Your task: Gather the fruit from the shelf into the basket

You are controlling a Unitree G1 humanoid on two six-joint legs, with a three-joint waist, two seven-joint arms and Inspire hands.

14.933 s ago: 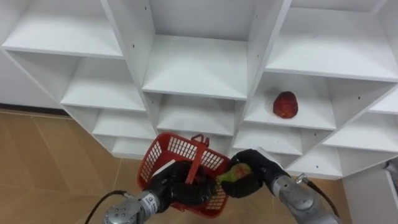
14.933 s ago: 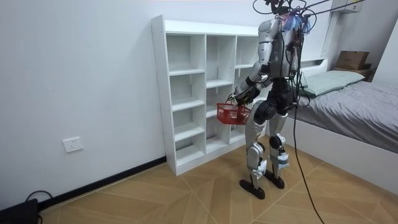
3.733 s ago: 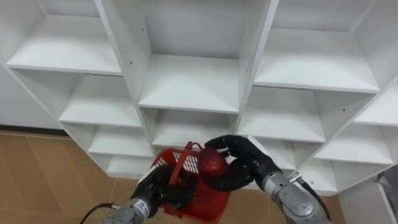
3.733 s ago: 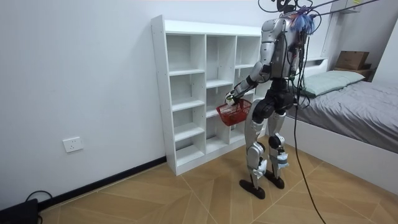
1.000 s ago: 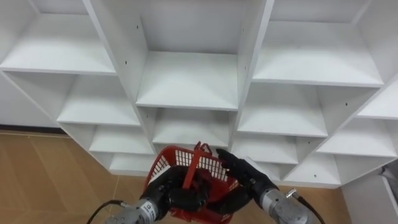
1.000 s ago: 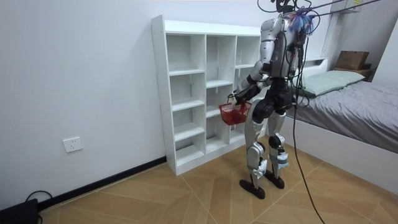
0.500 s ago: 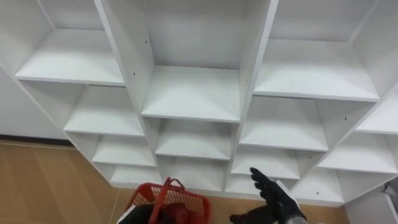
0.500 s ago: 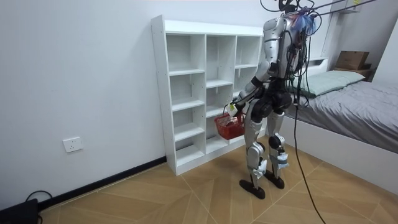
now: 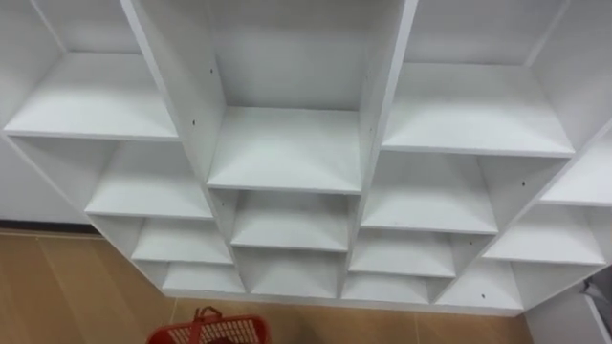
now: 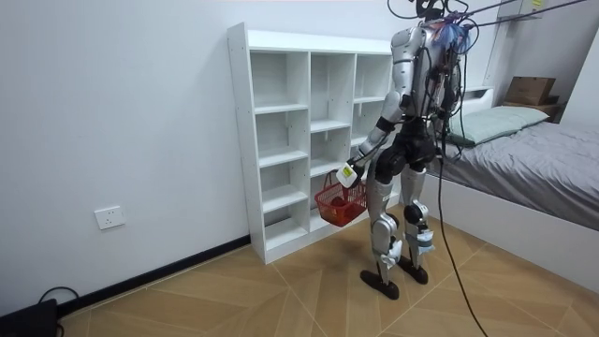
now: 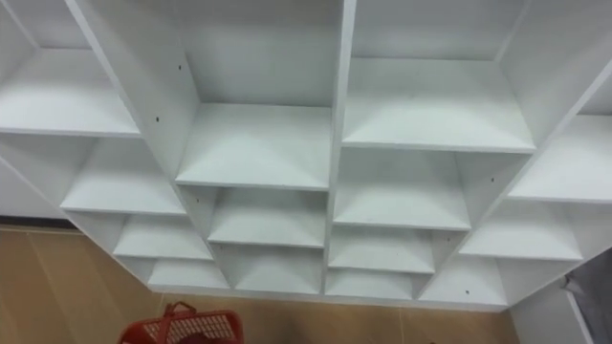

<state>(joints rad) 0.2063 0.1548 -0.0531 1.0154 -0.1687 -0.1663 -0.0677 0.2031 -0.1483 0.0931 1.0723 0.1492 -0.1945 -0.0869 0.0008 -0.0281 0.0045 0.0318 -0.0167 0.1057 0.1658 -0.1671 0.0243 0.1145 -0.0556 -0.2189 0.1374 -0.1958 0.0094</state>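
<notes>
Red basket [image 9: 208,331] low in left robot hand [image 10: 348,175], before white closet [image 9: 287,148].

in the room view i see a white wall [image 10: 122,112] with a socket [image 10: 109,217] low on it and a dark skirting board [image 10: 159,271] along its foot. the floor [image 10: 281,295] is herringbone wood. on the room view's right stands a bed [image 10: 552,154] with a grey cover, a pale green pillow [image 10: 496,122] on it and a cardboard box [image 10: 529,90] behind.
</notes>
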